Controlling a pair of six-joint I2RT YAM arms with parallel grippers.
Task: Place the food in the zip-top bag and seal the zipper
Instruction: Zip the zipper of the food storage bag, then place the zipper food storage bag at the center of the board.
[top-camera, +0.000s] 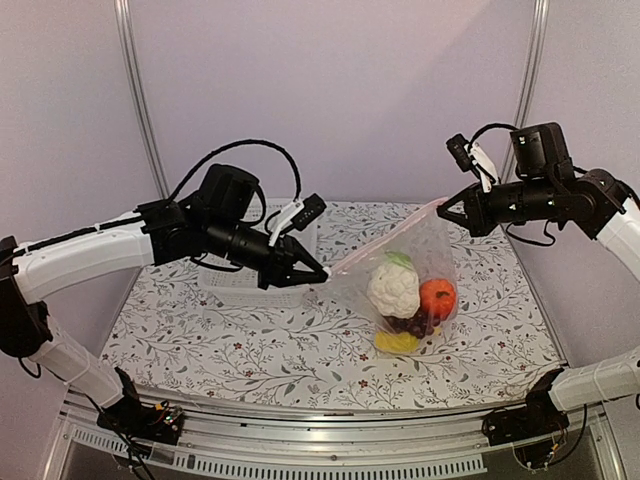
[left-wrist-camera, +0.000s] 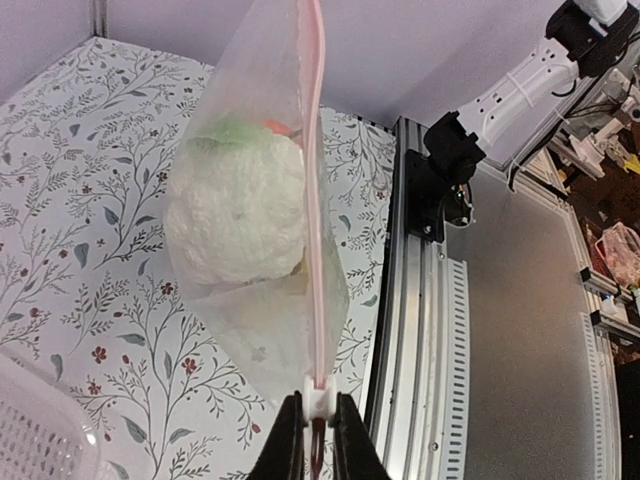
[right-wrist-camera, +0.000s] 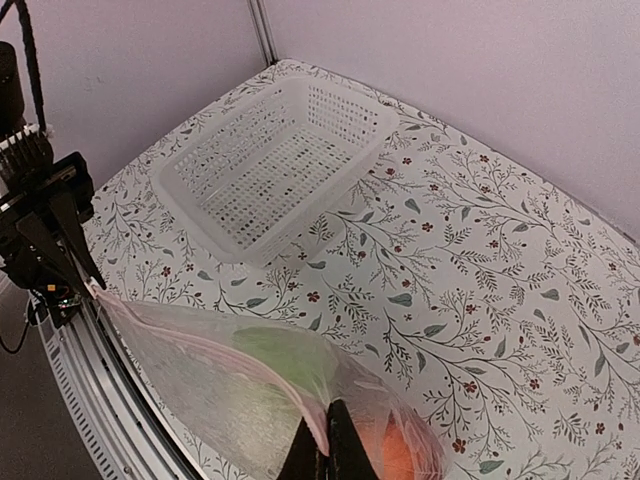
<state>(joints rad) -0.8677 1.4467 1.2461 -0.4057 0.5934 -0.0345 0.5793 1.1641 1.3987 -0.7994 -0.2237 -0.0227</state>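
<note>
- The zip-top bag (top-camera: 420, 250) hangs stretched between the two arms over the floral table (top-camera: 200, 340). Its mouth edge slants up from left to right.
- The left gripper (top-camera: 312, 272) pinches the lower left corner of the mouth. In its wrist view we see the fingers (left-wrist-camera: 285, 450) drawn narrow around a small white tab at the end of the pink zipper (left-wrist-camera: 316, 200).
- The right gripper (top-camera: 447, 208) is clamped tight on the upper right corner of the same edge.
- The food is inside the bag. The cauliflower (top-camera: 393, 288) sits uppermost with its green leaf, and the orange round fruit (top-camera: 437, 298) is just beside it. The grape bunch (top-camera: 410, 324) lies beneath them and a yellow piece (top-camera: 397, 342) at the bottom.
- The zipper reads as a single pink line, but we cannot tell whether it is pressed shut along its whole length.
- The white perforated basket (right-wrist-camera: 275, 160) stands on the table behind the left arm, partly hidden by it and apart from the bag.
- An aluminium rail (left-wrist-camera: 400, 330) runs along the table's near edge below the bag.
</note>
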